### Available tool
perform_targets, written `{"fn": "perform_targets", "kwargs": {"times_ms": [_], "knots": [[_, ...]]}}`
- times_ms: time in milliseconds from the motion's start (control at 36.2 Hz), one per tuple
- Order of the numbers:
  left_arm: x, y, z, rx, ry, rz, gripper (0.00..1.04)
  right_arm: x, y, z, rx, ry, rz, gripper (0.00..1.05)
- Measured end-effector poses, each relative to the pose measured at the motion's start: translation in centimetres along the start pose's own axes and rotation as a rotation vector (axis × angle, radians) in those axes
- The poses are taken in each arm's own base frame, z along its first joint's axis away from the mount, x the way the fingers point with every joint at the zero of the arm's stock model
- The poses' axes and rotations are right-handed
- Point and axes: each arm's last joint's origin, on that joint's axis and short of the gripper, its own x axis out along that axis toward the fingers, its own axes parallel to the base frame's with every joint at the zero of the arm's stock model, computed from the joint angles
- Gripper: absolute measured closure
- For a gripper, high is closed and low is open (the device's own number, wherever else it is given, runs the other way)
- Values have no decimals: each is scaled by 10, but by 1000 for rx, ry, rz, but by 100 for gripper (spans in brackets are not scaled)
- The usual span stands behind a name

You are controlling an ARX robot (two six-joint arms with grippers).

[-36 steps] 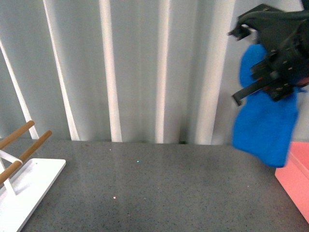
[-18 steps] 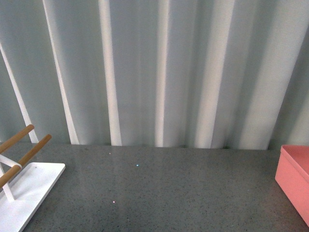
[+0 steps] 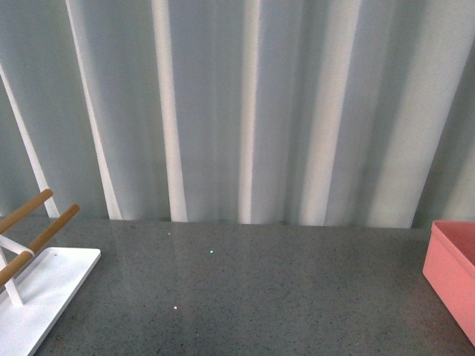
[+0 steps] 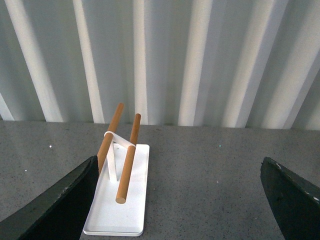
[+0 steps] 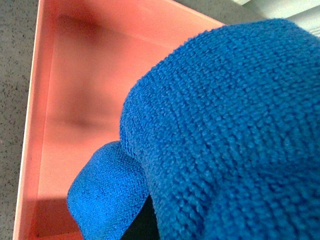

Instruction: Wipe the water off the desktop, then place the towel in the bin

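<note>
Your towel [image 5: 225,125] is hanging over the bin [image 3: 453,271], lower right in the front view; centre it before releasing. It is hiding the right gripper's fingers, so I cannot tell their state; left gripper [image 4: 179,165] is idling, fingers spread.

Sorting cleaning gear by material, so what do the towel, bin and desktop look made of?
Towel: likely microfibre, blue surface fuzzy with tiny loops.
Bin: probably plastic, smooth matte pink walls.
Desktop: stone-like, grey, finely speckled, slight sheen; could be laminate.
</note>
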Motion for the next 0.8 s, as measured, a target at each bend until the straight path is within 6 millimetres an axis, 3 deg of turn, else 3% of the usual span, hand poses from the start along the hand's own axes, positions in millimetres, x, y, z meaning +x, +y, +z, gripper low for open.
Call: {"fn": "perform_targets", "kwargs": {"times_ms": [553, 636, 801], "knots": [[0, 0, 0, 0, 0, 0, 7, 8, -2, -12, 11, 33, 22, 99], [0, 0, 0, 0, 0, 0, 7, 9, -2, -14, 8, 37, 24, 88], [0, 0, 0, 0, 0, 0, 7, 9, -1, -14, 6, 37, 25, 56]]}}
